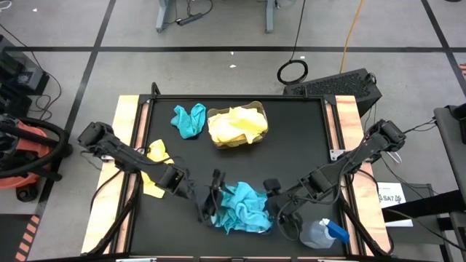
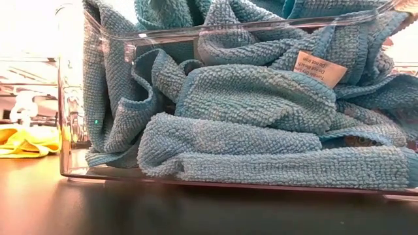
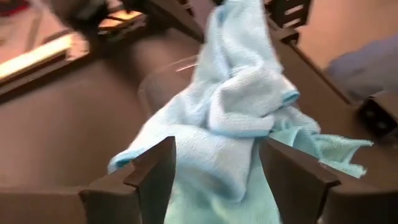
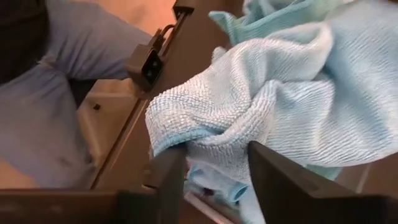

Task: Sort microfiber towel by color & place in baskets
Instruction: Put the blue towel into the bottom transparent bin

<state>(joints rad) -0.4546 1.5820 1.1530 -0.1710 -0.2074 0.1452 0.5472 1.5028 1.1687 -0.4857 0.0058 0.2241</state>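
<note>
Clear plastic rectangular basket at the tabletop's near edge, heaped with crumpled turquoise microfiber towels; left claw and right claw each open at that heap on opposite sides. Second clear basket near the far edge holds yellow towels; one turquoise towel lies beside it, one yellow towel at the left edge.

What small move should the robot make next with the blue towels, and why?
Probably both tools, left and right, should press the blue towels down. The pile bulges above the basket rim, and each tool has cloth between its fingers. A yellow towel and another blue towel wait.
</note>
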